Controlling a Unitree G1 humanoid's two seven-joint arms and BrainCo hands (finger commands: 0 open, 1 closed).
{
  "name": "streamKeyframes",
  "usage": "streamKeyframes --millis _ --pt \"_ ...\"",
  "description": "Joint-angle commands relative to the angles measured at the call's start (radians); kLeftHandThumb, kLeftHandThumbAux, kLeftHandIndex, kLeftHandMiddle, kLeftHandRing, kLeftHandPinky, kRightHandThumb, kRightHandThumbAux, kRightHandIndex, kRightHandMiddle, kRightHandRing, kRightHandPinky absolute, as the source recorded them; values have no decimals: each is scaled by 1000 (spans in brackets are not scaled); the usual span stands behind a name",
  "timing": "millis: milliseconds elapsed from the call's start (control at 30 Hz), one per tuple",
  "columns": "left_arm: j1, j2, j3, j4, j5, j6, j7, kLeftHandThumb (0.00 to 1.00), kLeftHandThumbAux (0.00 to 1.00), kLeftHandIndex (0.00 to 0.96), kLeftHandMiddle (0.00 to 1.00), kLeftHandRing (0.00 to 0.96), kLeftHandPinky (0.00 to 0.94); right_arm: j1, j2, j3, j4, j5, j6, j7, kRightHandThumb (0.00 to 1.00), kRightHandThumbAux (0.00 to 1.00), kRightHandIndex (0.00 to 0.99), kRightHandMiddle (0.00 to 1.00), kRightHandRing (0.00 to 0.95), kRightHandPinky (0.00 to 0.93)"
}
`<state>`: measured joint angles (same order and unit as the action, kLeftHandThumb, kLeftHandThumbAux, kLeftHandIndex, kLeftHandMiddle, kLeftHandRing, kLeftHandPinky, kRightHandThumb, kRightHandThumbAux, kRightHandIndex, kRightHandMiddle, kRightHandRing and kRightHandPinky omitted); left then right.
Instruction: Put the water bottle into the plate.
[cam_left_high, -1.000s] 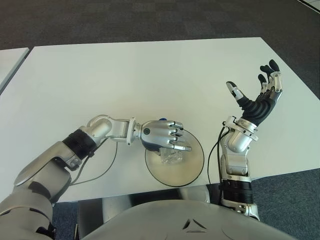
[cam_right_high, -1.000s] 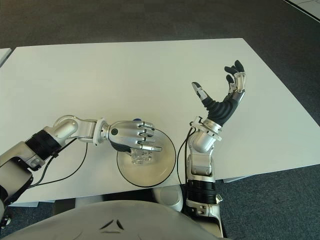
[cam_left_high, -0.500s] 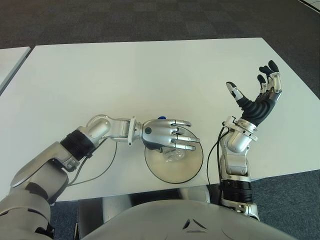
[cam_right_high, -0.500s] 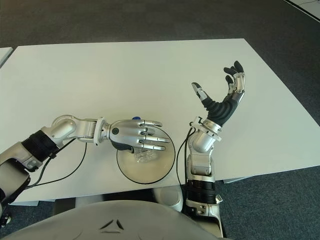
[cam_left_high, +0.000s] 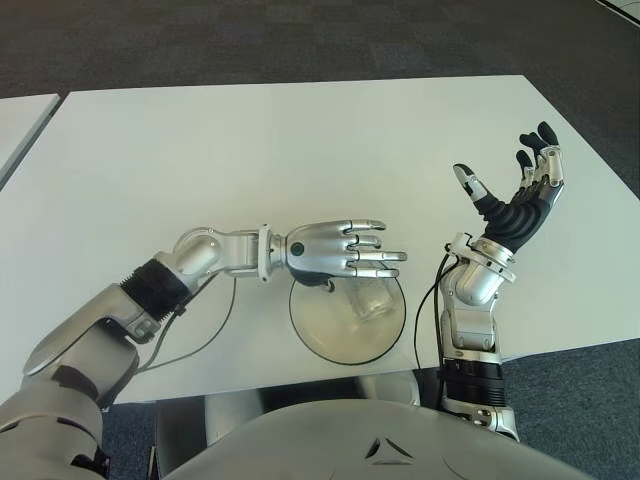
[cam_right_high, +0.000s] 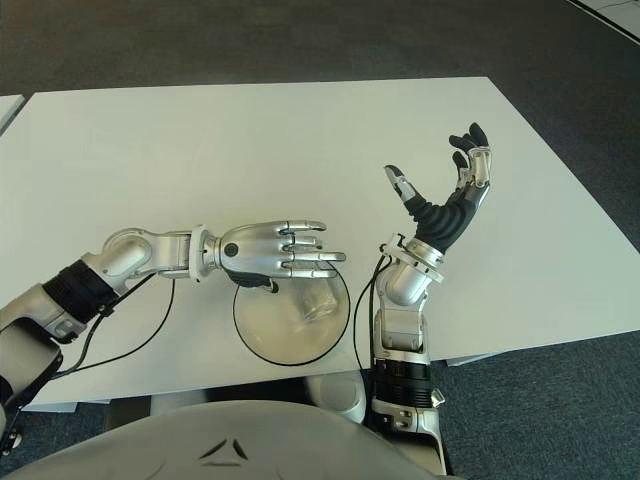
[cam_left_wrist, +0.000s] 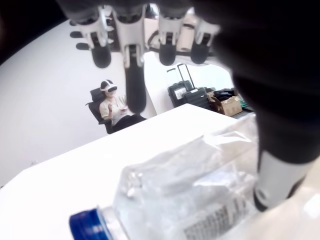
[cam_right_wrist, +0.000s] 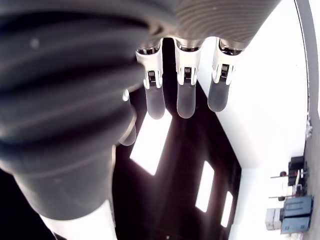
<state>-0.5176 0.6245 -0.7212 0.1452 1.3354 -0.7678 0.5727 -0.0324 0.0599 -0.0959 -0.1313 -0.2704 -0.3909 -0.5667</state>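
The clear water bottle (cam_left_high: 367, 300) lies on its side inside the round plate (cam_left_high: 330, 338) near the table's front edge; its blue cap (cam_left_wrist: 90, 223) shows in the left wrist view. My left hand (cam_left_high: 345, 255) hovers just above the plate's far rim with its fingers (cam_left_wrist: 134, 82) stretched flat, holding nothing. My right hand (cam_left_high: 515, 195) is raised to the right of the plate, palm up and fingers spread, with nothing in it.
The white table (cam_left_high: 300, 150) stretches away behind the plate. A black cable (cam_left_high: 215, 325) loops from my left forearm over the table. A second table's corner (cam_left_high: 20, 120) shows at far left. A seated person (cam_left_wrist: 114, 105) is visible far off in the left wrist view.
My left hand has opened from a curled grasp, let go of the bottle and lifted off it. The bottle now lies in the plate. My right hand has not moved.
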Motion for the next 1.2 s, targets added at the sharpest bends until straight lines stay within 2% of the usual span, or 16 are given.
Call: streamKeyframes --millis 33,433,667,733,967,1067,1200 --pt "23 -3 2 -5 4 27 10 398 653 0 0 0 0 5 33 -4 9 17 -4 2 513 935 334 194 161 206" --pt "29 -10 9 -5 -7 56 10 491 613 0 0 0 0 1 29 -9 22 20 -28 2 517 938 345 193 158 200" --pt "16 -21 22 9 -29 73 -3 411 532 0 0 0 0 1 28 -10 19 12 -15 2 499 945 338 190 160 201" --pt "-6 -36 30 36 -55 72 -18 349 498 0 0 0 0 0 27 -11 19 7 -12 0 488 945 334 190 158 195" --pt "-176 -82 104 252 -234 9 -67 198 441 0 0 0 0 -10 24 -15 31 5 -20 -2 477 945 338 192 156 195" --pt "-273 -122 160 410 -406 -47 -141 155 426 0 0 0 0 -15 20 -17 40 7 -26 -1 477 943 338 194 157 194" --pt "-312 -153 212 490 -605 -88 -268 125 422 0 0 0 0 -19 17 -18 45 1 -24 0 474 942 337 194 156 191"
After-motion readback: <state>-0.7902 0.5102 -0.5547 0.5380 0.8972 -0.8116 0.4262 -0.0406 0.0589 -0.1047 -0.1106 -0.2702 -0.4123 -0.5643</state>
